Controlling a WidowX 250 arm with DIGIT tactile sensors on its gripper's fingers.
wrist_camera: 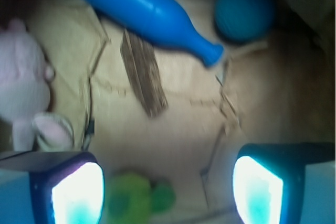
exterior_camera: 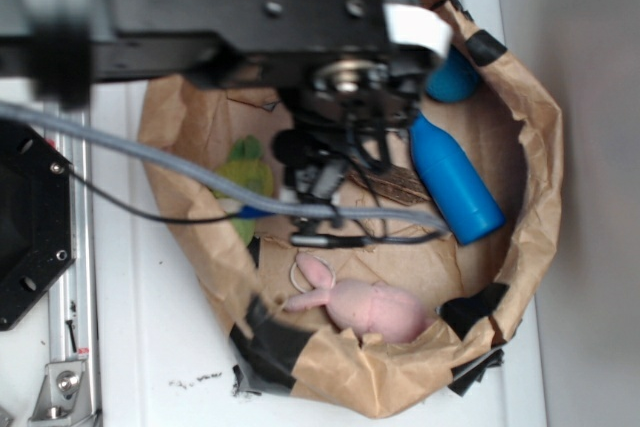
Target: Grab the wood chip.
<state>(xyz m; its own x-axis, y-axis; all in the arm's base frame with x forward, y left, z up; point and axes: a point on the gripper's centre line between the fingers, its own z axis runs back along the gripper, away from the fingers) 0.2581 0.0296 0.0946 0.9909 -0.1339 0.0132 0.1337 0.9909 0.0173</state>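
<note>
Exterior view: my arm crosses the top of the frame and, with its cables, covers the middle of the paper-lined bin. My gripper is lost under that clutter there, and only a sliver of the chip shows, just left of the bottle. The green toy is half hidden.

Wrist view, soft and blurred: the chip lies whole and flat on the paper floor, its upper end right by the bottle, well ahead of my fingers. Ball sits past the bottle's neck. Pink bunny is cut off at the left edge; green toy lies between my pads.

Gripper spread wide, holding nothing, pointing down over the bin
</note>
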